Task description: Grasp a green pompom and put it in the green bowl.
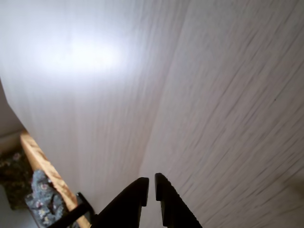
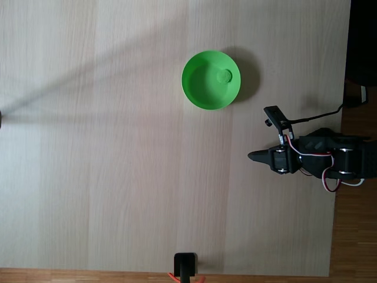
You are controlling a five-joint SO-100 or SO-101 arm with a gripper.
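In the fixed view the green bowl [image 2: 203, 88] stands on the pale wooden table, right of centre near the far edge. A small green pompom [image 2: 224, 75] lies inside it, against the right wall. My gripper [image 2: 253, 155] sits folded back at the table's right side, below and to the right of the bowl, well apart from it. In the wrist view the two black fingers [image 1: 142, 190] rise from the bottom edge, nearly touching, with nothing between them; my gripper [image 1: 152, 186] is shut over bare tabletop.
The arm's base and wires [image 2: 330, 165] sit at the table's right edge. A black clamp [image 2: 185, 265] sits on the near edge. The wrist view shows the table's wooden edge [image 1: 45, 168] and flowered cloth [image 1: 42, 199] beyond it.
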